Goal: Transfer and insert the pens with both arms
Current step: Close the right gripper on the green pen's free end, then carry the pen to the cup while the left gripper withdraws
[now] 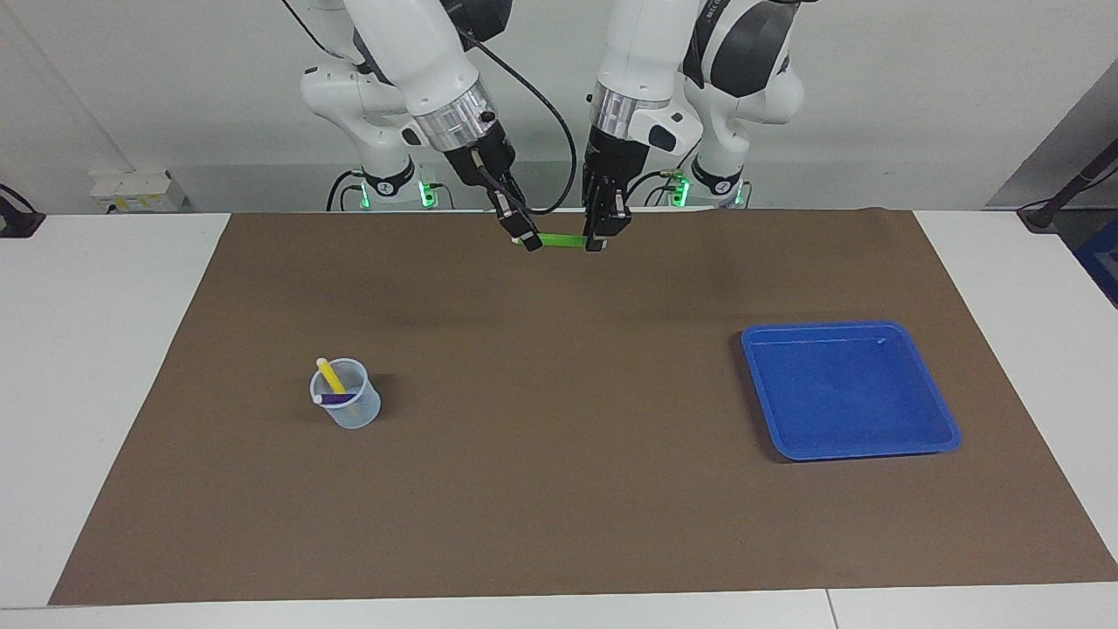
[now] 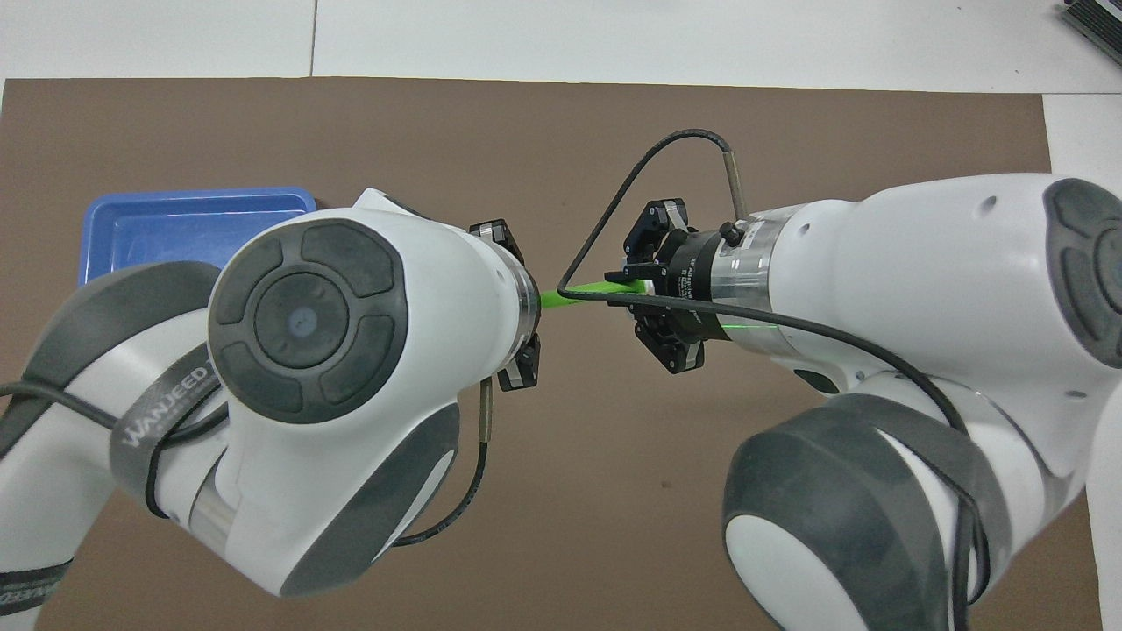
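The bright green pen (image 1: 561, 240) (image 2: 578, 292) hangs level in the air over the middle of the mat. My left gripper (image 1: 597, 242) is shut on one end of it. My right gripper (image 1: 527, 242) (image 2: 638, 287) is shut on the other end, the one with the pale cap. In the overhead view the left arm's wrist hides the left fingertips. A yellow pen (image 1: 330, 376) and a purple pen (image 1: 337, 398) lean inside a clear cup (image 1: 348, 409) toward the right arm's end of the table.
A blue tray (image 1: 849, 390) (image 2: 175, 219) lies on the brown mat (image 1: 559, 489) toward the left arm's end. A black cable (image 2: 649, 166) loops from the right wrist above the pen. The arms' bodies hide the cup in the overhead view.
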Motion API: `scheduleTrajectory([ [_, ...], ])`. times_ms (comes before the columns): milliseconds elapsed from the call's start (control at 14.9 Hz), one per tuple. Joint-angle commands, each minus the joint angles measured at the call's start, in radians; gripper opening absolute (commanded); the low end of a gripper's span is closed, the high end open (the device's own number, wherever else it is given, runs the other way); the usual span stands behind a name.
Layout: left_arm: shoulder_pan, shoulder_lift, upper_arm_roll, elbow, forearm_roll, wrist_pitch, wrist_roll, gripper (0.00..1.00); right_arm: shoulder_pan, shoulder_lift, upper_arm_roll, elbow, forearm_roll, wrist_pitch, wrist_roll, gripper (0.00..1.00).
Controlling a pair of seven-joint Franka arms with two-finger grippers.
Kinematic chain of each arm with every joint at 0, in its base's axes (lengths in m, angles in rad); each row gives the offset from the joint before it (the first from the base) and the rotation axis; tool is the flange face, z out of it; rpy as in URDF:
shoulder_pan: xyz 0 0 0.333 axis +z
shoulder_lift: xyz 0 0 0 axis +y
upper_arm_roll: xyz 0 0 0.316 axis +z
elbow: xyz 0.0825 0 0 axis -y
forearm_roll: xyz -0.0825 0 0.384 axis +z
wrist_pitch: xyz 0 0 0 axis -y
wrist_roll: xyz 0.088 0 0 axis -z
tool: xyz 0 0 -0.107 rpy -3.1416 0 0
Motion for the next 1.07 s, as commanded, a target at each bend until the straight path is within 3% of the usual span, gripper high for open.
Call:
scheduleTrajectory([
  [0,-0.017,-0.012,0.014,-0.016,0.012,0.021,0.008,1.00,-0.018,-0.007,0.004,-0.010,0.022,-0.008,-0.016,0.00],
  [403,-0.013,-0.013,0.014,-0.019,0.011,0.014,0.028,1.00,-0.018,-0.007,0.004,-0.010,0.022,-0.020,-0.022,0.00],
  [604,0.002,-0.015,0.021,-0.020,0.009,0.014,0.147,1.00,-0.020,-0.010,0.001,-0.010,0.022,-0.038,-0.051,0.00],
  [1007,0.109,-0.021,0.022,-0.030,0.009,-0.041,0.381,1.00,-0.176,-0.054,-0.005,-0.077,0.019,-0.185,-0.397,0.00],
])
